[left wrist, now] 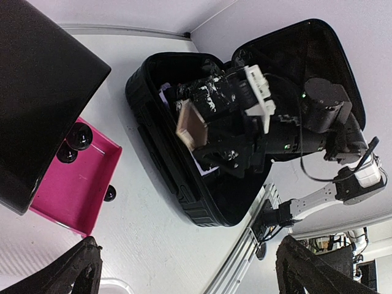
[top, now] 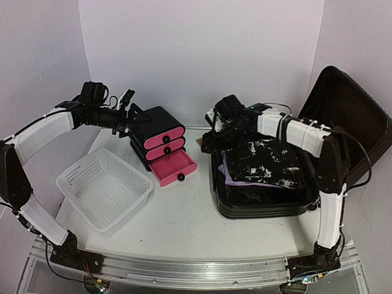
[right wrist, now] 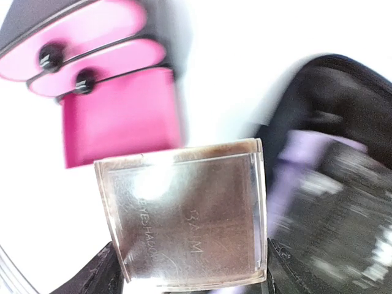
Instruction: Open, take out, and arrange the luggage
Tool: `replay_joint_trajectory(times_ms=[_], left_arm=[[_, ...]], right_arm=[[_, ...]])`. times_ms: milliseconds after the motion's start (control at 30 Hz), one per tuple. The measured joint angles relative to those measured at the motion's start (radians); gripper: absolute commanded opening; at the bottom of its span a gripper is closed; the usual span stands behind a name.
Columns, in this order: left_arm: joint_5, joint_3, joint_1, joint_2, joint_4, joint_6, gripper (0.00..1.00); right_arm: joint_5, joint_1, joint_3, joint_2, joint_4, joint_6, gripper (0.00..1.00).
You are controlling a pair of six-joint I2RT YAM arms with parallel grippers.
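The white mesh basket [top: 64,179] sits at the left. Behind it the left tool [top: 127,104] hangs spread wide, holding nothing, close to the black drawer box [top: 160,116], whose lowest pink drawer [top: 174,166] is pulled out. The right tool [top: 213,130] is clamped on a clear eyeshadow compact [right wrist: 184,220] over the left rim of the luggage [top: 263,205], which lies open at the right. The tips pinch only its lower corners, so the smooth case may slip and drop. The worktop [top: 184,226] is white, the walls pale.
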Motion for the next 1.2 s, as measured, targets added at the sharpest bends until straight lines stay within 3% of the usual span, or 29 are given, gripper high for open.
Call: replay_joint_trajectory(times_ms=[267,533,1200], left_arm=[[0.0,0.0,0.0,0.002,0.003,0.0,0.99],[0.0,0.0,0.0,0.002,0.004,0.0,1.0],[0.006,0.0,0.0,0.002,0.004,0.0,0.99]], right_arm=[[-0.061,0.132,0.209,0.257,-0.002,0.05,0.54],[-0.078,0.157,0.419,0.446,-0.021,0.087,0.54],[0.054,0.157,0.549,0.573,-0.026,0.07,0.58]])
